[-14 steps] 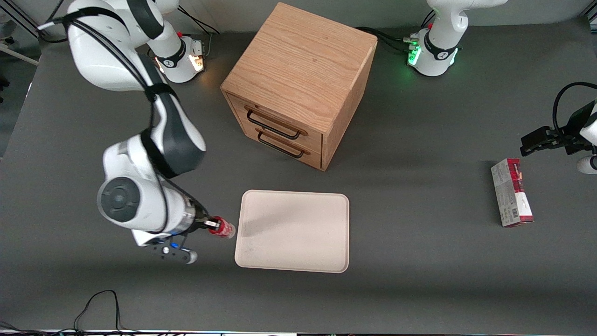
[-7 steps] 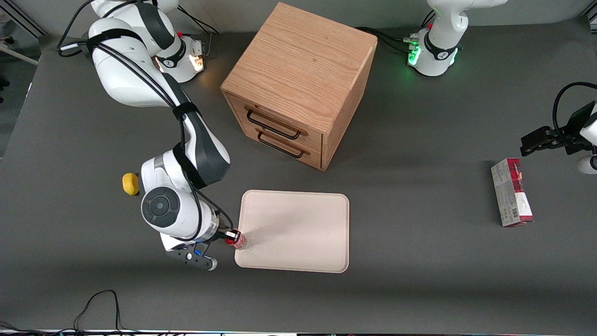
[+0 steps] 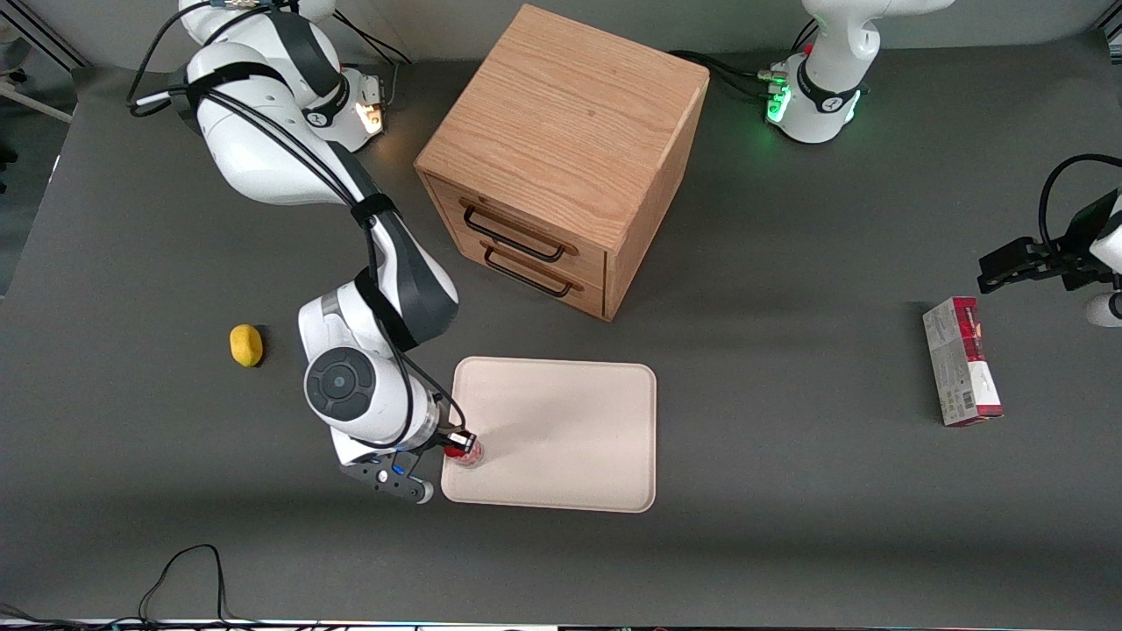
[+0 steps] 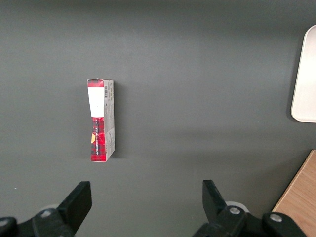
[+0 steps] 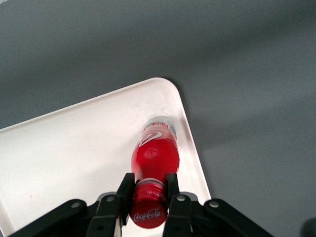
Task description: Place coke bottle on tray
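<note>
My gripper [image 3: 459, 444] is shut on the neck of the coke bottle [image 3: 465, 451], a small red bottle with a red cap. It holds the bottle upright over the corner of the cream-white tray [image 3: 570, 412] that is nearest the front camera, at the working arm's end. In the right wrist view the gripper [image 5: 148, 190] clamps the bottle [image 5: 154, 155] just under its cap. The bottle's clear base is at the tray [image 5: 64, 158] surface, close to the rim. I cannot tell whether the base touches the tray.
A wooden two-drawer box [image 3: 561, 158] stands farther from the front camera than the tray. A yellow lemon-like lump [image 3: 246, 344] lies toward the working arm's end. A red and white carton [image 3: 962, 360] lies toward the parked arm's end; it also shows in the left wrist view [image 4: 100, 120].
My gripper has carried the bottle from beside the tray to over the tray's corner. The arm moved off the yellow lump, which now shows.
</note>
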